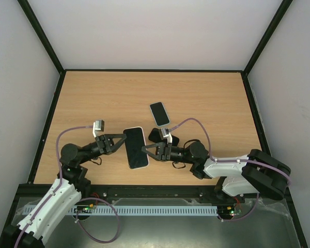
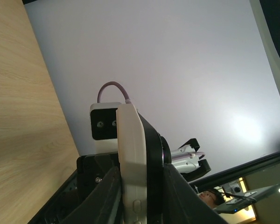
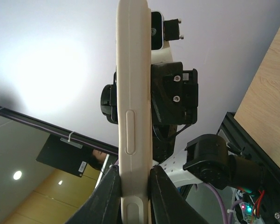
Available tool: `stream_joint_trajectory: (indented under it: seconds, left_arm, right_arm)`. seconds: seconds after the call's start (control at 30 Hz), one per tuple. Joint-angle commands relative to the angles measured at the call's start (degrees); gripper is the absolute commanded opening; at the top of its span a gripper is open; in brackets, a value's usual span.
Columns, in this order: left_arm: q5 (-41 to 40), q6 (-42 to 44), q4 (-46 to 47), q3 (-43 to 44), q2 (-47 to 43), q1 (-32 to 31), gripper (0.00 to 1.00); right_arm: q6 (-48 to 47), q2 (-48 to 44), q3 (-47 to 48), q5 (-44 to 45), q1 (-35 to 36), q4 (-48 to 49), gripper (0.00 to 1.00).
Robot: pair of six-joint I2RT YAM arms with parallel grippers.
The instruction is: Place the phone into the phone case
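A white phone case (image 1: 136,165) with a black phone (image 1: 136,146) lying in it face up is held above the table between both grippers. My left gripper (image 1: 122,142) is shut on its left long edge, my right gripper (image 1: 146,150) on its right long edge. In the left wrist view my gripper (image 2: 141,198) clamps the white case (image 2: 130,154) and the black phone (image 2: 152,149), whose body stands proud of the case. In the right wrist view my gripper (image 3: 134,196) clamps the case's white side (image 3: 133,107), button bumps showing.
A second phone (image 1: 159,113) with a dark screen and a pale rim lies on the wooden table (image 1: 93,98) behind the held one. A dark flat object (image 1: 156,135) lies just behind my right gripper. Black frame rails edge the table.
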Motion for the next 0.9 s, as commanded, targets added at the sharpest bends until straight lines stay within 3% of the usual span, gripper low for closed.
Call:
stream_joint_trajectory:
  seconds: [0.0, 0.1, 0.23, 0.33, 0.53, 0.73, 0.87]
  left_arm:
    - [-0.47, 0.00, 0.66, 0.39, -0.71, 0.19, 0.28]
    - [-0.24, -0.82, 2.56, 0.23, -0.84, 0.18, 0.36]
    - [-0.43, -1.44, 5.08, -0.07, -0.86, 0.17, 0.37]
    - [-0.58, -0.82, 5.02, -0.07, -0.14, 0.19, 0.29]
    - [-0.55, 0.01, 3.88, 0.34, 0.56, 0.18, 0.03]
    - [-1.21, 6.20, -7.70, 3.69, 0.22, 0.19, 0.02]
    - [-1.55, 8.81, -12.96, 5.49, 0.68, 0.14, 0.07]
  right_arm:
    - [-0.05, -0.16, 1.57, -0.38, 0.50, 4.37, 0.14]
    - [0.42, -0.19, 1.52, -0.74, 0.50, 5.39, 0.14]
    - [1.63, 0.14, 1.26, -1.62, 0.48, 7.03, 0.14]
    - [2.43, 0.25, 1.13, -2.21, 0.58, 8.35, 0.14]
    - [2.30, 0.42, 1.07, -1.95, 0.58, 7.85, 0.15]
    - [1.36, 0.71, 1.74, -1.24, 0.62, 5.35, 0.19]
    - [-1.15, -0.62, 2.16, 0.92, 0.62, 0.62, 0.14]
